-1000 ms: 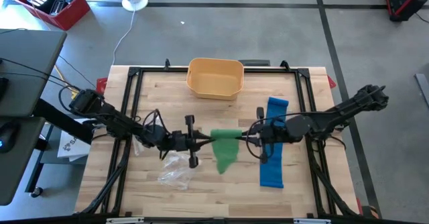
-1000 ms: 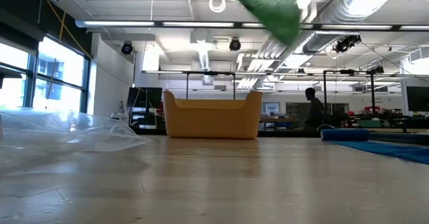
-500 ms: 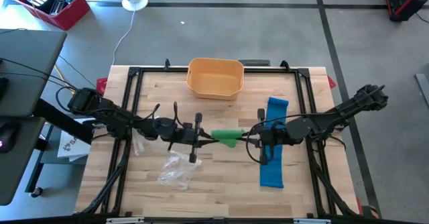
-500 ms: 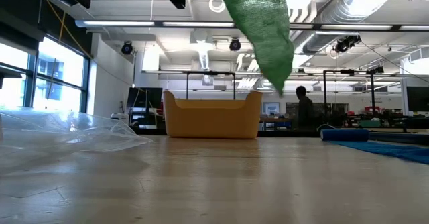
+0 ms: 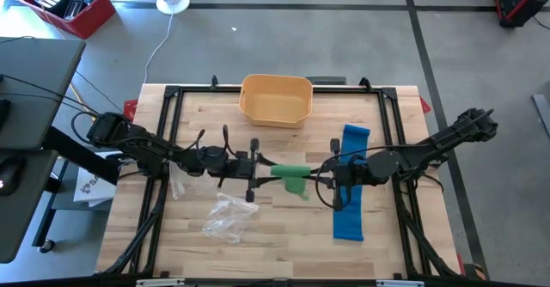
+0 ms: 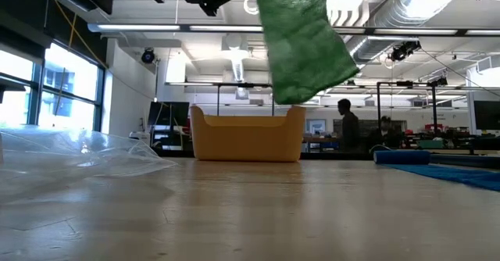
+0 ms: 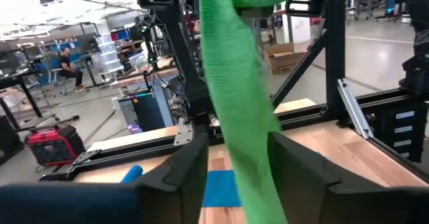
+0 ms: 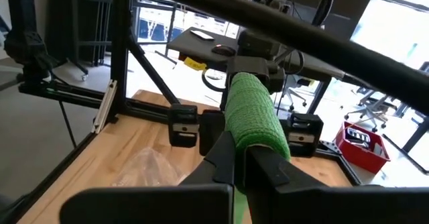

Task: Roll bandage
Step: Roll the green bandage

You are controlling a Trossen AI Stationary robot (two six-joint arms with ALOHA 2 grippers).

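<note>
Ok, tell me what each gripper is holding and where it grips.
The right gripper is shut on the rolled end of the green bandage. The left gripper straddles the hanging tail, fingers open, not clamping it.

A yellow plastic bin (image 5: 276, 99) is seen at the far edge of the wooden table (image 5: 284, 244), approx. centred; it also shows in low view (image 6: 248, 135). A flat blue cloth strip (image 5: 351, 184) is laid lengthwise on the table's right side. A crumpled clear plastic bag (image 5: 225, 216) is found front-left, seen in low view (image 6: 78, 163) too. A red crate w/ dark items (image 5: 67, 4) sits on the floor beyond the table, far left. A person (image 6: 348, 126) is visible in the background.
</note>
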